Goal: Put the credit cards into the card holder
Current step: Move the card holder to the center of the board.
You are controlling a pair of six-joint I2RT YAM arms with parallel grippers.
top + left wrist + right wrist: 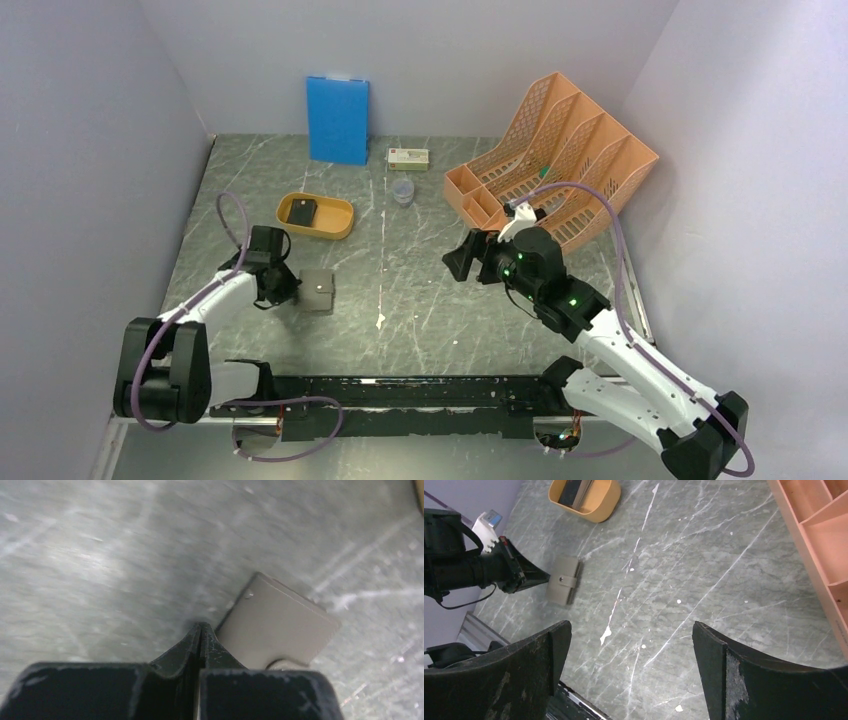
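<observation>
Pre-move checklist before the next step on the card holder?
1. holder open: not ok, lies closed, strap across it.
2. left claw gripping holder: not ok, shut, tips beside its edge, nothing between them.
3. right claw free: ok, open, empty, above table.
4. cards located: ok, dark stack in yellow tray.
5. card count: cannot tell.

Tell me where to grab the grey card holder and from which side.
Probably best taken from above, jaws straddling the two long edges of the card holder. It lies flat and closed on the table, leaving no underside to reach. The left gripper, shut beside it, is nearest.
</observation>
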